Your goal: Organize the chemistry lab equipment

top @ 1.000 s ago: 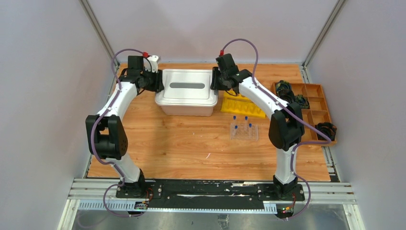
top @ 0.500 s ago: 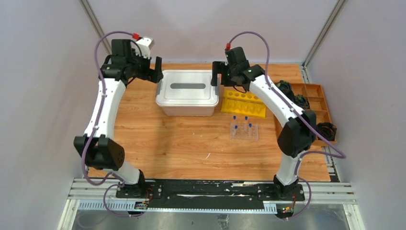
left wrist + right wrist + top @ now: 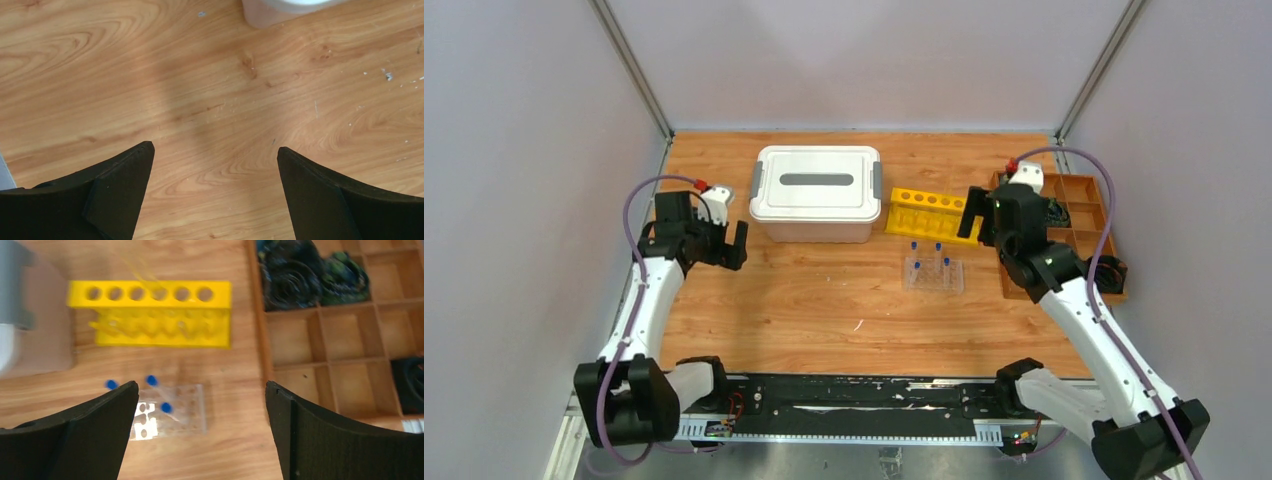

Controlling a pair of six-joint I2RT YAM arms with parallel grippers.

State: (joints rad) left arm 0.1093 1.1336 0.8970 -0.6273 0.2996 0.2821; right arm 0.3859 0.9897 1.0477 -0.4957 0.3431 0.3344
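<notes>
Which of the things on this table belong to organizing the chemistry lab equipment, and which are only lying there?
For the job: clear tube rack; blue-capped tubes standing in it; yellow tube rack; white lidded box, probably for storage.
Only lying there: wooden compartment tray; dark tangled items in its compartments.

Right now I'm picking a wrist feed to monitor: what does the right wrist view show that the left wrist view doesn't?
Only the right wrist: the yellow rack, the clear tube rack holding blue-capped tubes, the compartment tray. Only the left wrist: white flecks on the wood. Both: the wooden table, part of the white box, and an open gripper, left gripper or right gripper.
</notes>
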